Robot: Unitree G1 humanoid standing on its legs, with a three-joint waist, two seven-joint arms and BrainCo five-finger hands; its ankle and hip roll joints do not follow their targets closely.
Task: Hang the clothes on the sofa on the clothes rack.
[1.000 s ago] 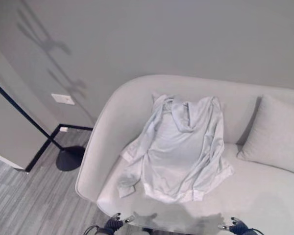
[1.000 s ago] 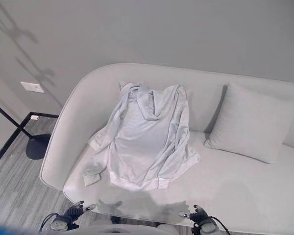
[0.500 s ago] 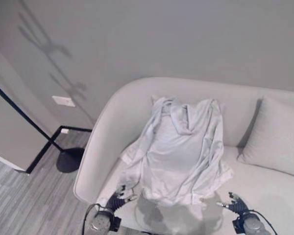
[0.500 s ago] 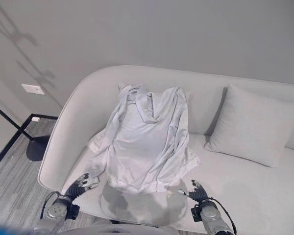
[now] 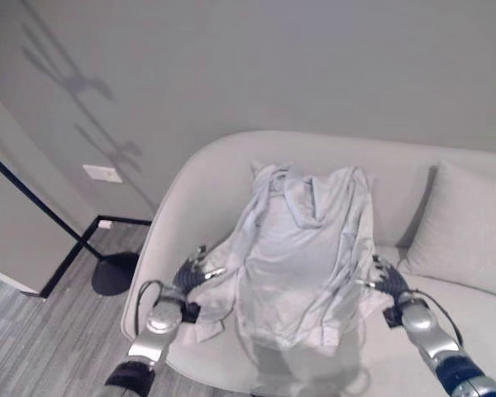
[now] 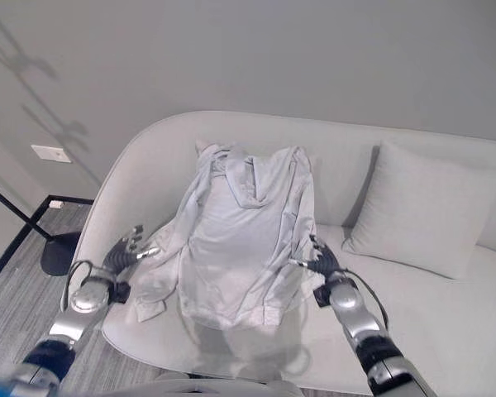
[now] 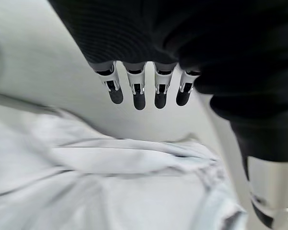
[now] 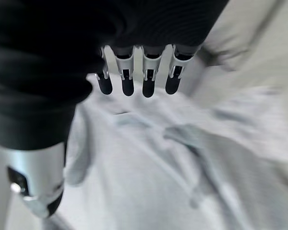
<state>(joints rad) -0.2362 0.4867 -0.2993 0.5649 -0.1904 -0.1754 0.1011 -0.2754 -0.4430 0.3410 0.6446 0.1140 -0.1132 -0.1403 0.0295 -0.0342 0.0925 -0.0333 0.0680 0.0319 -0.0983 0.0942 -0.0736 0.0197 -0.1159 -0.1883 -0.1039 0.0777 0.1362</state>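
Observation:
A pale blue hooded top [image 5: 302, 248] lies spread on the light grey sofa [image 5: 198, 178], its hood against the backrest and its hem toward the seat's front. My left hand [image 5: 187, 279] hovers open by the top's left sleeve, just inside the sofa's left arm. The right hand [image 5: 391, 285] is open beside the top's right sleeve. In the left wrist view straight fingers [image 7: 137, 91] hang above folds of the cloth [image 7: 110, 163] without touching. The right wrist view shows its fingers [image 8: 134, 79] straight over the cloth [image 8: 182, 158].
A grey cushion [image 5: 467, 227] leans at the sofa's right end. A black stand with a round base [image 5: 112, 273] and a slanted pole [image 5: 33, 198] rises on the wood floor left of the sofa. A grey wall stands behind.
Both hands have risen from the sofa's front edge to either side of the top, the left by its left sleeve, the right by its right sleeve. The top lies where it was.

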